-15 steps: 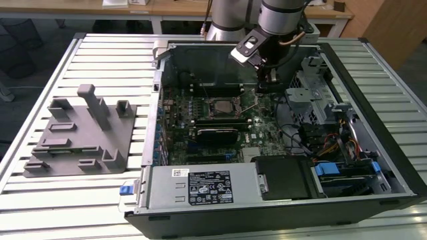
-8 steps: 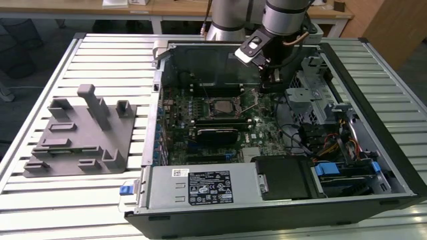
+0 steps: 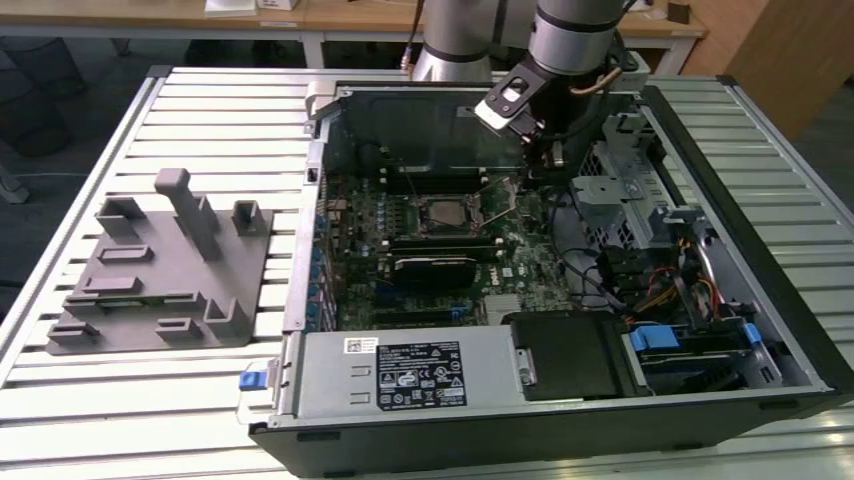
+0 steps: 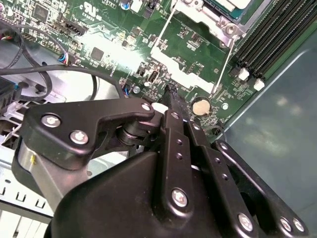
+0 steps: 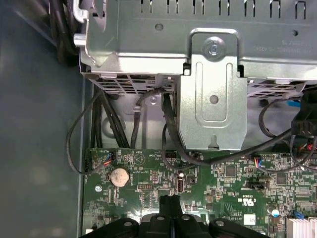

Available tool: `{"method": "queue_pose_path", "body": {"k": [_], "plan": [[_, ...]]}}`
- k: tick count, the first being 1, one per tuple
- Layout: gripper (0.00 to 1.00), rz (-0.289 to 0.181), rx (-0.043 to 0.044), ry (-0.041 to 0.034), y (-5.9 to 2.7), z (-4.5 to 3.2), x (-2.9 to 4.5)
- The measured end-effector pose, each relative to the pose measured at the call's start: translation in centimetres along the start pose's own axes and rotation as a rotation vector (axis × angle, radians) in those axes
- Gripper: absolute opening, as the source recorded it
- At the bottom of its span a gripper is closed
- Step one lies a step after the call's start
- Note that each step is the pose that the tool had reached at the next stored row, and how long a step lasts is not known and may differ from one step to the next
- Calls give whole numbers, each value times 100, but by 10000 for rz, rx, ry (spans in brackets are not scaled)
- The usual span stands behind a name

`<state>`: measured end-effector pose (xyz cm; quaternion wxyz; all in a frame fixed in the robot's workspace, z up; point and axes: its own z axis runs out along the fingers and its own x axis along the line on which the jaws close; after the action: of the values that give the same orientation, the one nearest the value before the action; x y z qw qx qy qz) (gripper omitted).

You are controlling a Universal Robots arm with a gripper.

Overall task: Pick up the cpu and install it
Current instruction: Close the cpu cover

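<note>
- Fingers (image 5: 166, 207) of black metal sit pressed tip against tip in the first wrist view, with nothing between them; they hang just above the green motherboard (image 5: 223, 181), near a round silver coin battery (image 5: 119, 177)
- On the exterior view's left, a grey plastic fixture plate (image 3: 160, 275) with upright blocks lies on the slatted silver metal table (image 3: 80, 400)
- Beside it stands the open black computer case (image 3: 767, 260), its side off and the board facing up
- Near the middle of the board is the square black-framed socket (image 3: 451, 237); the cpu (image 3: 447, 214), a small flat square chip with a shiny silver top, appears to lie inside it; a thin wire lever (image 4: 224, 62) runs alongside, and I cannot tell whether it is latched
- To the exterior view's right of the socket, the silver-grey robot arm (image 3: 574, 40) reaches down into the case
- Further right are a grey metal drive cage (image 5: 213, 99) and looped black cables (image 5: 171, 134), close to the fingers
- My judgement: the chip looks placed, so the work stands at securing it, not fetching it; any move here calls for a slow, narrow path, with the closed fingers kept clear of the cables and the socket's fine parts
</note>
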<state>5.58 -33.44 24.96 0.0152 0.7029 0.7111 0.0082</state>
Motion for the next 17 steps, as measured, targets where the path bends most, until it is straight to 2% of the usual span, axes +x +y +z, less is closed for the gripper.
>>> {"method": "queue_pose_path", "body": {"k": [4,9,17], "plan": [[11,0,0,0,0,43,1],[11,-1,0,-2,-17,52,1],[11,0,-1,9,-132,49,2]]}}
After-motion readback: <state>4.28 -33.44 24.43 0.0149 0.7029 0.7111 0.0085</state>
